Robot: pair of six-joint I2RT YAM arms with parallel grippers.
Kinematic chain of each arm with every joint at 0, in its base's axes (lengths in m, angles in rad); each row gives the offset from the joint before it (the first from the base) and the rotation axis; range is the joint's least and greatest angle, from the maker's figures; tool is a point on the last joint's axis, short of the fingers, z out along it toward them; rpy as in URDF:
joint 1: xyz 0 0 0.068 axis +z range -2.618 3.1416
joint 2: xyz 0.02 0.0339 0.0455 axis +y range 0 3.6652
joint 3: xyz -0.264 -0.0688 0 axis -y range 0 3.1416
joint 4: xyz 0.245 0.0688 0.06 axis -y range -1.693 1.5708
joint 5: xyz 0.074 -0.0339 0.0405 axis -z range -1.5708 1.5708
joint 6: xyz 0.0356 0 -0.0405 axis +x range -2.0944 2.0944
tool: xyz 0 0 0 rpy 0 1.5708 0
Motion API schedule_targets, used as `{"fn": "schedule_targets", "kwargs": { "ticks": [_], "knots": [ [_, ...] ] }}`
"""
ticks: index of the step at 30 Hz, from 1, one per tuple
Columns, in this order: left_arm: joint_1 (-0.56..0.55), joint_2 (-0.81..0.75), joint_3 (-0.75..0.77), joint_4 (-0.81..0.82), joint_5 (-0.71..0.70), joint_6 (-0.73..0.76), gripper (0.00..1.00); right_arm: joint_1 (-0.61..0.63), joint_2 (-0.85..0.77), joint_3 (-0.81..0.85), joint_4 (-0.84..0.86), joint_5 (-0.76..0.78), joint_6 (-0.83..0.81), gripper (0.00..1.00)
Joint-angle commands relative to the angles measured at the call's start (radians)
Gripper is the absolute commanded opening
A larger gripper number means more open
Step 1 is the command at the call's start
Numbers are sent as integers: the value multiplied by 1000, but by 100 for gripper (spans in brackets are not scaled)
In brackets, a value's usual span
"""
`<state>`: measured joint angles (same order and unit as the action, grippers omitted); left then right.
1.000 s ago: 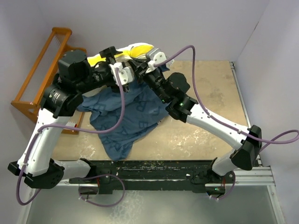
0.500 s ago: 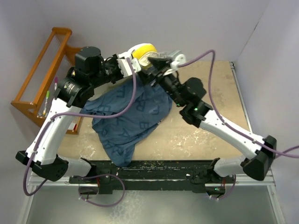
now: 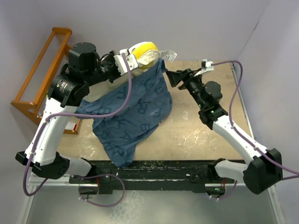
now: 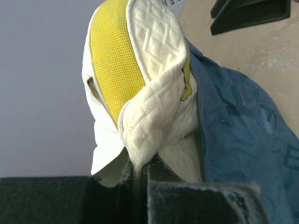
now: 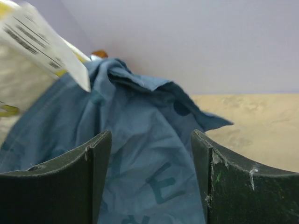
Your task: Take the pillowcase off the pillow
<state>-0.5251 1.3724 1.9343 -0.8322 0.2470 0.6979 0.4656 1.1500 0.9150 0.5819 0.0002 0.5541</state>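
The pillow (image 3: 145, 52), cream quilted with a yellow edge, sticks up out of the slate-blue pillowcase (image 3: 135, 109) at the back of the table. My left gripper (image 3: 127, 64) is shut on a fold of the pillow (image 4: 154, 51), pinched at the jaws (image 4: 142, 170). The pillowcase (image 4: 243, 140) hangs down from beside it. My right gripper (image 3: 176, 77) stands open just right of the cloth, apart from it. In the right wrist view the pillowcase (image 5: 140, 135) lies beyond the open gripper (image 5: 152, 154), and the pillow's white tag (image 5: 44, 39) shows at upper left.
A wooden rack (image 3: 42, 77) stands off the table's left edge. Bare tan tabletop (image 3: 210, 126) lies right of the cloth. Grey walls close in behind and to the right. The lower end of the pillowcase droops towards the near edge (image 3: 119, 154).
My left gripper has shut on the pillow's corner and holds it raised. My right gripper has opened, let go and drawn back to the right, and more of the pillow shows.
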Motion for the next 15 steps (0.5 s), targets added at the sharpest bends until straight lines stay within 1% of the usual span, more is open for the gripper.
{"fn": "schedule_targets", "kwargs": {
  "ticks": [1, 3, 6, 10, 12, 15],
  "knots": [
    [-6, -22, 58, 44, 47, -15, 0, -17, 65, 40, 111, -212, 131, 70],
    [-6, -25, 55, 42, 46, -11, 0, -18, 103, 72, 126, -272, 144, 69],
    [-7, -31, 49, 44, 49, -8, 0, -18, 145, 84, 153, -299, 166, 68],
    [-7, -35, 61, 47, 57, -8, 0, -21, 199, 127, 164, -298, 173, 60],
    [-7, -34, 77, 45, 59, -6, 0, -24, 224, 124, 175, -302, 181, 52],
    [-7, -35, 105, 50, 51, -2, 0, -27, 245, 107, 183, -281, 185, 32]
  ]
}}
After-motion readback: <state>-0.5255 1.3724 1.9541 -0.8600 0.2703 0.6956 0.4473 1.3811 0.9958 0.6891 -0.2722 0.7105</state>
